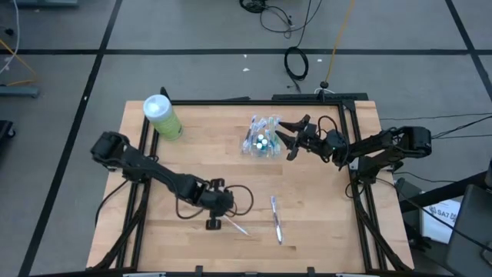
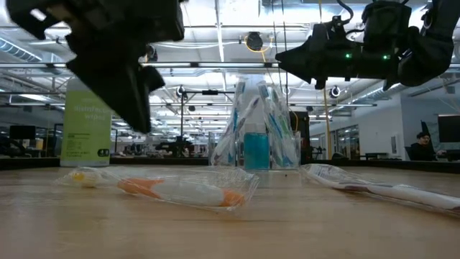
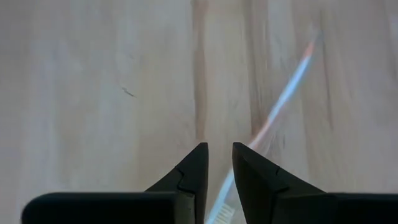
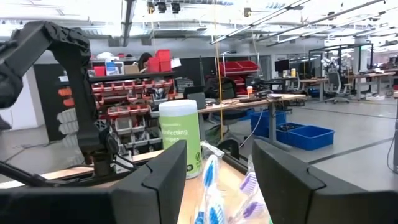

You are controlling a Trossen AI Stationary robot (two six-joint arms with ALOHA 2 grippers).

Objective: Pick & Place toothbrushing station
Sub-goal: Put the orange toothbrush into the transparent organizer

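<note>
brush (image 1: 237, 226) flat on desk (image 1: 200, 154), under left gripper (image 1: 213, 224), jaws narrowly apart, empty | likely light, slick wrap: pinch mid-handle | cup (image 1: 261, 141) near right gripper (image 1: 286, 141), jaws spread, empty

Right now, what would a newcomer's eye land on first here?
Probably the clear cup crammed with wrapped toothbrushes at the table's back centre, with the right gripper open right beside it. Next, the left gripper low over a wrapped toothbrush near the front edge, another toothbrush lying beside it, and the light-green bottle at the back left corner.
</note>
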